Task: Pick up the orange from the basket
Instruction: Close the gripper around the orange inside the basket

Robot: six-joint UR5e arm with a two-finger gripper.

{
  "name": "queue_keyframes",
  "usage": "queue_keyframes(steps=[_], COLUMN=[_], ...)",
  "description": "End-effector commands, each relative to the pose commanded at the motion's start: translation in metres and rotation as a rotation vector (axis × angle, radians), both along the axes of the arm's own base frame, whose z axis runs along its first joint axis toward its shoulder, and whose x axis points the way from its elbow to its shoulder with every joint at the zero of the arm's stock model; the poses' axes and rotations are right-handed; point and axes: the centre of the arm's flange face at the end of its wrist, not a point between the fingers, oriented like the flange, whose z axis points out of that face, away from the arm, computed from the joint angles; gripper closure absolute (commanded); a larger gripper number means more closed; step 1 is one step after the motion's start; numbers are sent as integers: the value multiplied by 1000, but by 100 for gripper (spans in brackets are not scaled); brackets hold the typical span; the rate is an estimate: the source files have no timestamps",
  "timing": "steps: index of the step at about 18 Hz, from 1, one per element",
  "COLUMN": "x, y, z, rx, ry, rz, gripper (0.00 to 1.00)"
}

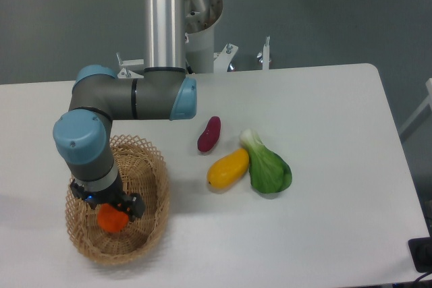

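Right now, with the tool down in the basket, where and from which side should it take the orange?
Grip the orange across its widest middle, coming straight down. It is round, so any pair of opposite sides should do, and the basket walls ring it, blocking a side approach. The tool sits right over it; it has not closed.

The white table (324,234) carries the basket (152,180), a purple, perhaps sweet-potato piece (209,134), a yellow fruit (227,168) and a green vegetable (268,166).
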Motion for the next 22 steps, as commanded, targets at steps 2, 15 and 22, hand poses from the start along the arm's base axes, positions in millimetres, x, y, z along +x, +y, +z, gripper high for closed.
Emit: queue_keyframes(steps=[2, 15, 22], x=[6, 18, 19], y=[3, 3, 2], z=[-4, -12, -13], rx=[5, -13, -14], ry=[9, 24, 23], rz=[-10, -25, -29], gripper=[0, 7, 14])
